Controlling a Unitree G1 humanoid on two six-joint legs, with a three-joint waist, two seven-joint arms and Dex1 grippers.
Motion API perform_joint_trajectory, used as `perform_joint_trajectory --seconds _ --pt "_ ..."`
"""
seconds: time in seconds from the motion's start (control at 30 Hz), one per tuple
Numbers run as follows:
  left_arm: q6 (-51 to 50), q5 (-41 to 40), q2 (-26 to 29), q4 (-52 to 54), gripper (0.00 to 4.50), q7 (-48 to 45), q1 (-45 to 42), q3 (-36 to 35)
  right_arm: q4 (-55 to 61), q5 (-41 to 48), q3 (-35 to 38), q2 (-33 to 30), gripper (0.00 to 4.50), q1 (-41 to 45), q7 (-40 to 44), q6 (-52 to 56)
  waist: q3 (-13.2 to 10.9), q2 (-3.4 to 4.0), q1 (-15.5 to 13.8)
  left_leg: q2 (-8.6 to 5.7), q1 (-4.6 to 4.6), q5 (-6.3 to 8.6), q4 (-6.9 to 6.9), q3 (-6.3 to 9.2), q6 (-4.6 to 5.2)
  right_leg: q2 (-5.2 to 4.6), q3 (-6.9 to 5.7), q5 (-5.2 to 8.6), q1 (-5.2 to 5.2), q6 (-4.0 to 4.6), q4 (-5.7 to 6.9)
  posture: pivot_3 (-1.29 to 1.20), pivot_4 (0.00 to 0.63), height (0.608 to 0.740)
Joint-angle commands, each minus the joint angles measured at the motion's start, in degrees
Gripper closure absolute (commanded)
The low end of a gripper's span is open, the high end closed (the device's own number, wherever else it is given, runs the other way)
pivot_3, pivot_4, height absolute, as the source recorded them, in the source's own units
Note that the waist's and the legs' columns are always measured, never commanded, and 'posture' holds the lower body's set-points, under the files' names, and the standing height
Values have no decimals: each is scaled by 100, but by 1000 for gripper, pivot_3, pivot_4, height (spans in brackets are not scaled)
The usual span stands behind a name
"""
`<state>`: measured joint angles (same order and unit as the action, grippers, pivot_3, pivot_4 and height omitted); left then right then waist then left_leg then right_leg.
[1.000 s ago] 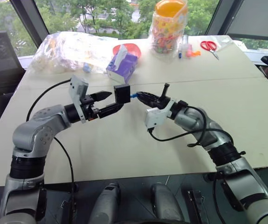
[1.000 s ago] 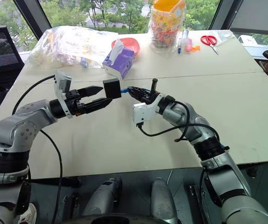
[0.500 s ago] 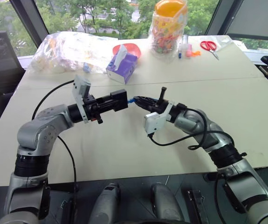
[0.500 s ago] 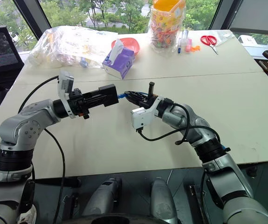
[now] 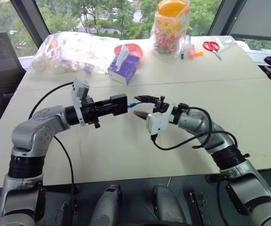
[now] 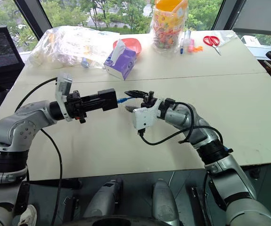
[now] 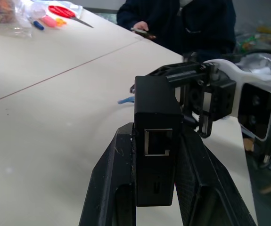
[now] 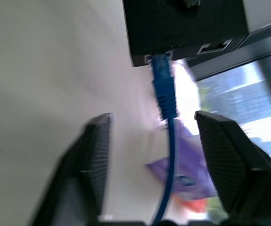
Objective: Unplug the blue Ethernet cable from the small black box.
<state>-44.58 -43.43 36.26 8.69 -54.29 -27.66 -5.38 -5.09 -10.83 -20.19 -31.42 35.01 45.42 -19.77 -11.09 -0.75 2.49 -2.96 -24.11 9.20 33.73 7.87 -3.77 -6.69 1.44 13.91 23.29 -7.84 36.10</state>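
Windows were seen behind one pale bench (image 5: 248, 113) in the head view, where one small black box (image 5: 119, 103) was clamped above it in the left claw (image 5: 114, 105), whose fingers had gaped a second earlier. In the right wrist view, one blue Ethernet cable (image 8: 166, 94) was seen plugged into the box; the right claw (image 8: 166, 141), clenched earlier, was spread around it.
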Motion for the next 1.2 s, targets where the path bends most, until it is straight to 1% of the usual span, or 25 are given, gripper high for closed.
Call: perform_joint_trajectory --seconds 0.03,0.1,0.2,0.33,0.43,0.57,0.6,0.67,0.73,0.97,1.2 --pt "151 -70 262 2 4007 -425 -16 -182 541 1650 406 -100 1320 519 1236 1580 -2 2 4 0 0 0 0 0 0 0 0 0 0 0 0 0 150 728" --pt "227 -57 385 -61 4007 -646 -47 -189 647 2540 600 -133 1320 847 1771 2910 -4 4 9 0 -1 0 2 0 0 0 0 0 2 1 1 0 150 728" --pt "293 -59 469 -107 4007 -836 -92 -214 672 3314 755 -138 1320 1127 2201 4220 -3 2 -5 5 -3 1 0 7 0 1 -8 3 5 8 2 0 150 728" --pt "269 -176 505 -167 4007 -1015 -200 -288 334 3894 926 129 1320 1394 2175 5514 -3 2 -19 5 -20 2 -8 10 0 0 -14 8 19 12 -4 0 150 728" --pt "304 -149 522 -189 4007 -1092 -236 -283 168 4126 998 315 1320 1508 2176 6017 -3 3 -15 2 -33 1 -8 9 0 -2 -14 7 33 11 -3 0 150 728" --pt "343 -125 524 -247 4007 -1160 -302 -288 -77 4281 1059 551 1320 1651 2140 6338 -3 3 -1 2 -34 1 -9 8 0 -1 -14 6 35 9 -3 0 150 728" --pt "352 -123 526 -261 4007 -1164 -317 -290 -109 4242 1034 579 1551 1664 2143 6314 -3 3 0 2 -33 1 -9 7 0 -1 -14 6 36 9 -2 0 150 728" --pt "362 -121 529 -274 4007 -1166 -334 -294 -124 4216 997 608 2158 1679 2182 6321 -3 3 -1 2 -33 1 -9 7 0 -1 -14 6 35 8 -2 0 150 728" --pt "369 -121 530 -279 4007 -1170 -336 -298 -125 4246 973 613 3192 1703 2232 6419 -3 3 -1 2 -33 2 -9 6 0 -1 -14 7 36 8 -2 0 150 728" --pt "380 -133 512 -297 4007 -1184 -350 -316 -33 4245 827 576 3192 1697 2466 6649 -3 3 -1 2 -33 1 -8 5 0 -1 -14 6 36 6 -1 0 150 728" --pt "340 -184 490 -269 4007 -1198 -374 -315 -23 4157 723 590 3192 1689 2557 6643 -3 3 0 2 -33 2 -9 6 0 -1 -14 6 36 6 -1 0 150 728"
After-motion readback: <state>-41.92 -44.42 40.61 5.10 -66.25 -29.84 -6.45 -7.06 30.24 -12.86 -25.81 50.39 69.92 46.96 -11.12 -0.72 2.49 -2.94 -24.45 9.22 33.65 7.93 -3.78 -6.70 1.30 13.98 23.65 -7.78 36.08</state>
